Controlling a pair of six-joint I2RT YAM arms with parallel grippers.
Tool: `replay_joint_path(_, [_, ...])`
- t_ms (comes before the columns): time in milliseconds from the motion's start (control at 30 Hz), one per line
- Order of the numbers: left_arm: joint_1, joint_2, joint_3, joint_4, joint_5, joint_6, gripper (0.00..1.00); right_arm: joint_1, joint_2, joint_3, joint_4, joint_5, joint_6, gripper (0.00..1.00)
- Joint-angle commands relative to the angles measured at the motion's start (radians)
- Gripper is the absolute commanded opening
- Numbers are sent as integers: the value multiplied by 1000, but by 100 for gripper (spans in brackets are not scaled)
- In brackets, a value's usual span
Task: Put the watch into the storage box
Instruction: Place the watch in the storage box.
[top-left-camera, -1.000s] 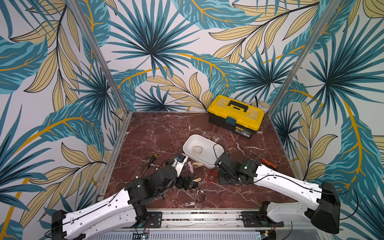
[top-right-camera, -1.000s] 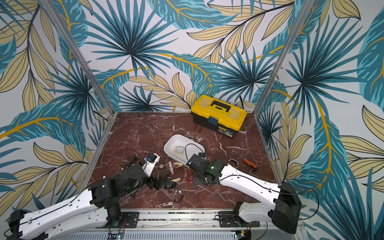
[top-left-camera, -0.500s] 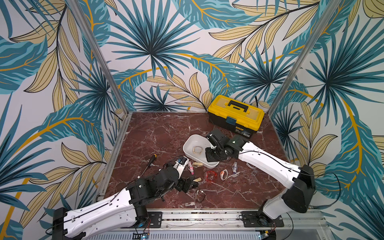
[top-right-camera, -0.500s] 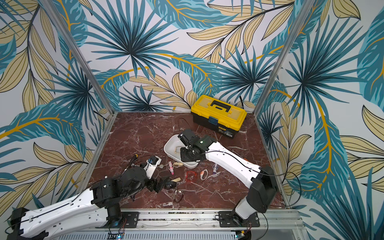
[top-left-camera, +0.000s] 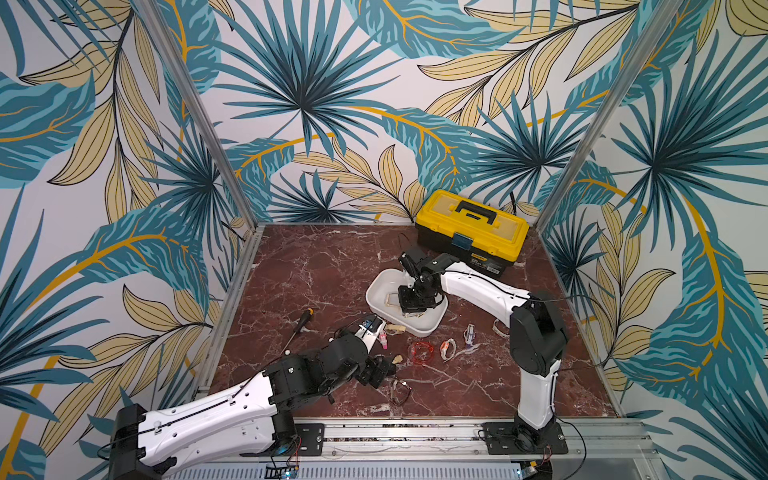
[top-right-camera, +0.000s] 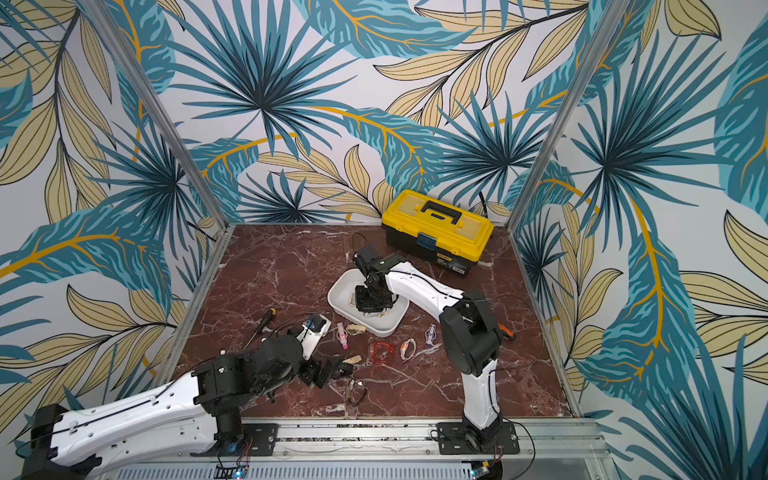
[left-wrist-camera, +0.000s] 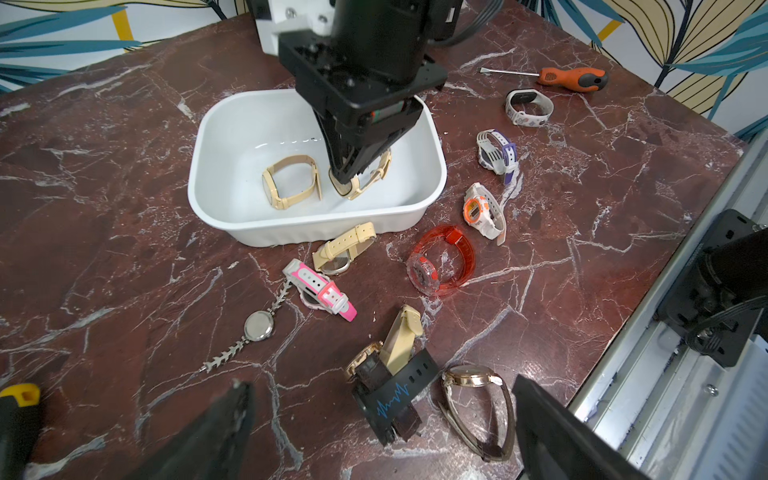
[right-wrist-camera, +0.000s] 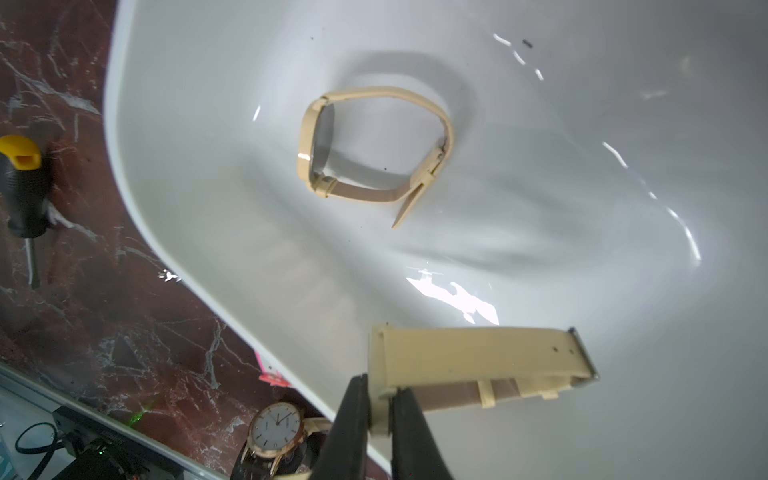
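Jaws of the right gripper are pinching the strap end of a beige watch - they are clamped close together on it - while those of the left gripper are standing wide apart with nothing between them, hanging low over loose watches near the front rail. Everything is sitting on a dark red marble table, and a yellow-and-black toolbox is resting at its back edge. Nearer the middle, the white storage box is lying open, and the right gripper is reaching down inside its walls, so the held watch is hanging within the box, low over its floor; whether it is touching the floor I cannot tell. A second beige watch is lying on the box floor just beside it, apart from the gripper. Outside the box, a yellow-handled screwdriver is lying to the left and an orange-handled screwdriver on the far right. Smaller things are scattered in front of the box - a clear red watch, a white watch with an orange face, a pink-and-white watch, a third beige watch right against the box wall, a silver chain watch, a black band and a gold watch with a brown strap.
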Motion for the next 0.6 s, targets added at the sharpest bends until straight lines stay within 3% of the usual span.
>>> replay_joint_path(0, [-4, 3, 44, 27, -17, 9, 100, -18, 32, 19, 19, -27, -1, 15])
replay_joint_path(200, [-4, 10, 46, 28, -17, 6, 100, -39, 88, 24, 39, -36, -2, 19])
replay_joint_path(333, [-4, 14, 43, 32, -20, 1, 100, -39, 116, 38, 37, -72, -7, 33])
replay_joint_path(467, [-4, 14, 33, 54, -28, -4, 100, -39, 57, 15, 57, -53, 0, 55])
replay_joint_path(567, [-1, 12, 27, 58, -32, -26, 100, -39, -45, -32, 83, -53, 4, 61])
